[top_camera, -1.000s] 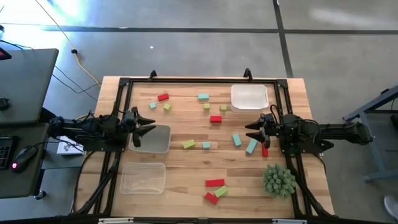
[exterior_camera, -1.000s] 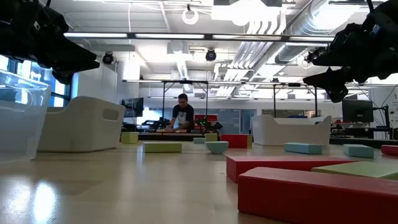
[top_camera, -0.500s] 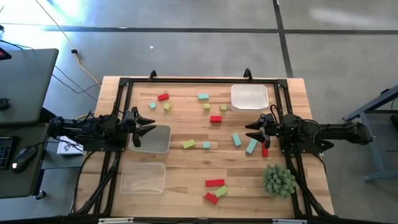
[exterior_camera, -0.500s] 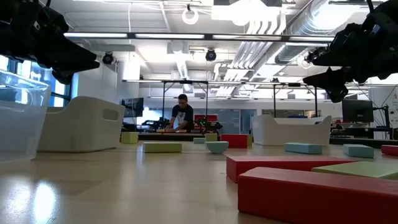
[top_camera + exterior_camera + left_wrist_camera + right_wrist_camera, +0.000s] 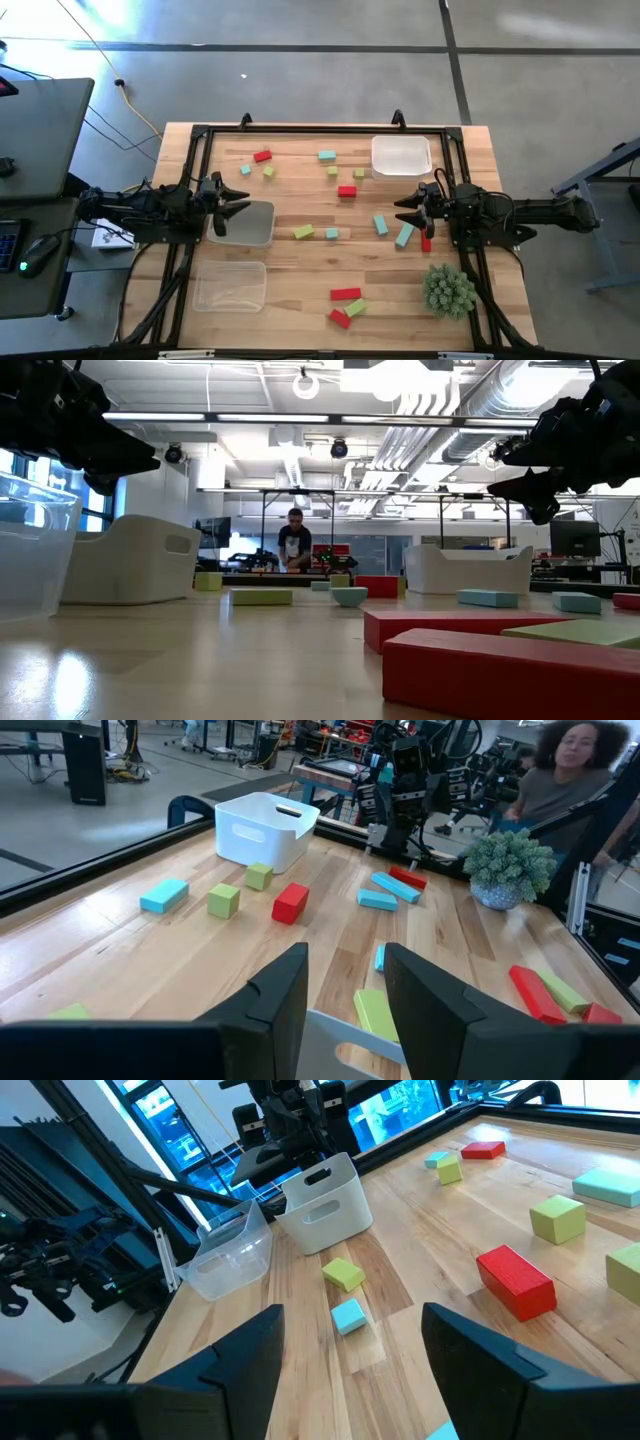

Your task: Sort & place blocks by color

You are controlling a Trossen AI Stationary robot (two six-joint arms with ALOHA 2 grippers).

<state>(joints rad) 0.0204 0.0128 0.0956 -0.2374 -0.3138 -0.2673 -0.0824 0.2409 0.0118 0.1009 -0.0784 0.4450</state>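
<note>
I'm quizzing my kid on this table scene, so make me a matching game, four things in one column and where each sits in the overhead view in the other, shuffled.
Things:
1. plant ball
2. left gripper
3. right gripper
4. clear tray

Places:
A. hovering at the grey bin's edge
B. near-right corner of the table
C. near-left part of the table
D. above the teal bars, right of centre

Pairs: 1-B, 2-A, 3-D, 4-C

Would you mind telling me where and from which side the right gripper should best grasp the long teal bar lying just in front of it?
Probably from straight above, fingers closing across the narrow width at mid-length. The long teal bar lies flat and slanted on the table, so the right gripper, now open, would need turning to match that slant. A red block lies close beside its upper end, so mid-length leaves clearance.
</note>
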